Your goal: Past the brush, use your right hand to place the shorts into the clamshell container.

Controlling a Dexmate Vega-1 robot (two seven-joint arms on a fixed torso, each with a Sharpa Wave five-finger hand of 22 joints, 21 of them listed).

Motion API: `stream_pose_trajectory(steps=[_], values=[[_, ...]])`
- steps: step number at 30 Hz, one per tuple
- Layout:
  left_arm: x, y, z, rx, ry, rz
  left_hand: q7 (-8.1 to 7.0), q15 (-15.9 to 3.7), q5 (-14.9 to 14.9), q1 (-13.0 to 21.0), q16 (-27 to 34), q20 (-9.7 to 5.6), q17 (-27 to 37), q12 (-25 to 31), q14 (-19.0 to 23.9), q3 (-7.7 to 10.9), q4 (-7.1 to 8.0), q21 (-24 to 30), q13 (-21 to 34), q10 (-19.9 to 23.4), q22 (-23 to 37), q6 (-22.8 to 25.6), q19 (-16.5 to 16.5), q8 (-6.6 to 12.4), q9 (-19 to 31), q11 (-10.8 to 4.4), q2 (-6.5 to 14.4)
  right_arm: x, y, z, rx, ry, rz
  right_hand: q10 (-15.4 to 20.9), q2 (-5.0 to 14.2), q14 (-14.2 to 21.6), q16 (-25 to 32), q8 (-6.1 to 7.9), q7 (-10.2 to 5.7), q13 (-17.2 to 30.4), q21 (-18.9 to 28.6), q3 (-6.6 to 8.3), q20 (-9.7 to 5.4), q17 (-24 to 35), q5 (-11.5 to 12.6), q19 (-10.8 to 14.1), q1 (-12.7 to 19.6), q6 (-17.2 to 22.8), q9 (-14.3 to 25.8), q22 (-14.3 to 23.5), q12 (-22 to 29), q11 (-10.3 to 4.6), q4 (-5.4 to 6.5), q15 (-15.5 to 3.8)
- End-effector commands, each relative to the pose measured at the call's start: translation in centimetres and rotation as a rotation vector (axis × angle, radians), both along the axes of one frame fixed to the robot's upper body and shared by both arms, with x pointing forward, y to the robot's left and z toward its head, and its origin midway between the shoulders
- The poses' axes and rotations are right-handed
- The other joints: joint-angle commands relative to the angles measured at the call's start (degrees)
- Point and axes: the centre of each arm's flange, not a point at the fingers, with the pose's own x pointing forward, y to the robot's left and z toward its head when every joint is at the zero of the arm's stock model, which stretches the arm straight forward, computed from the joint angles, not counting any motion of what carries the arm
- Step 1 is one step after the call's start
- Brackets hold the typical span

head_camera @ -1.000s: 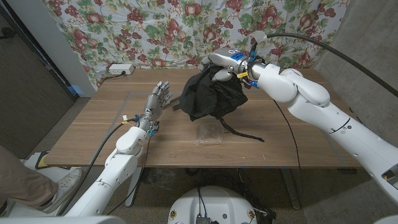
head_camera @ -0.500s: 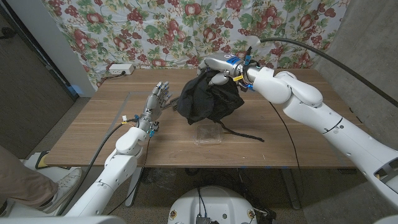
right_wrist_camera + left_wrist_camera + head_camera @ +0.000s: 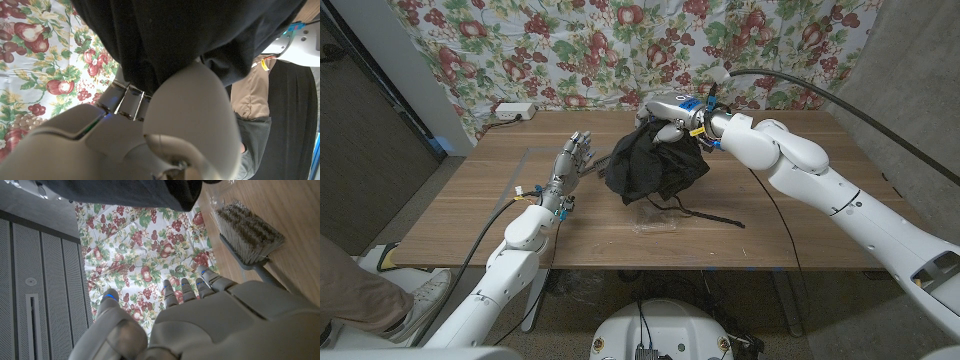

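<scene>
My right hand (image 3: 669, 113) grips the black shorts (image 3: 651, 168) by their top and holds them in the air above the table's middle. The cloth hangs over the clear clamshell container (image 3: 657, 217), and a black drawstring (image 3: 712, 216) trails onto the wood to its right. In the right wrist view the shorts (image 3: 190, 35) drape over my fingers (image 3: 192, 110). The brush (image 3: 248, 232) lies on the table beyond my left hand (image 3: 200, 320); in the head view its bristles (image 3: 602, 163) peek out at the cloth's left edge. My left hand (image 3: 571, 163) stands upright with fingers apart, holding nothing.
A floral cloth (image 3: 570, 50) hangs behind the wooden table (image 3: 470, 215). A white power strip (image 3: 514, 111) lies at the back left corner. A person's leg and shoe (image 3: 360, 295) show at the lower left.
My right hand has carried the shorts a little leftward and lower, so the cloth now hangs closer over the clamshell. My left hand has not moved.
</scene>
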Motion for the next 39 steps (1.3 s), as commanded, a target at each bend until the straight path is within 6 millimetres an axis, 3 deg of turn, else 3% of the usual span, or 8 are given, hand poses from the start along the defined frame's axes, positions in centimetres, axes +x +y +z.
stream_pose_trajectory(steps=[1, 39], values=[[-0.1, 0.1, 0.0, 0.004, 0.007, 0.003, -0.32, -4.06, -0.15, -0.01, 0.12, -2.66, 0.18, 0.39, -0.59, -0.05, -0.24, -0.05, 0.31, 0.21, 0.15, 0.34, 0.28, 0.18, 0.11, -0.03, 0.09, 2.4, -0.1, -1.3, -0.002, 0.061, -0.016, 0.65, 3.89, 2.95, -0.07, 0.32, -0.09, 0.3, 0.58, 1.9, -7.92, 0.21, 0.07, -0.33, 3.59, 0.05, 0.82, 0.0, -0.12, -0.16, 1.06, -7.43], [-0.2, 0.1, 0.2, 0.002, 0.003, 0.007, -0.2, -4.1, -0.23, 0.05, 0.1, -2.63, 0.18, 0.39, -0.65, -0.21, -0.3, -0.05, 0.3, 0.29, 0.16, 0.51, 0.25, 0.15, 0.11, -0.04, 0.13, 6.4, 0.9, -4.0, -0.056, 0.122, -0.042, 0.9, 4.31, 2.27, -0.06, 0.33, -0.47, 0.52, 0.94, 1.78, -7.88, -0.01, -0.43, -1.35, 3.87, -0.97, 1.52, -0.06, -1.01, -0.35, 1.05, -7.53]])
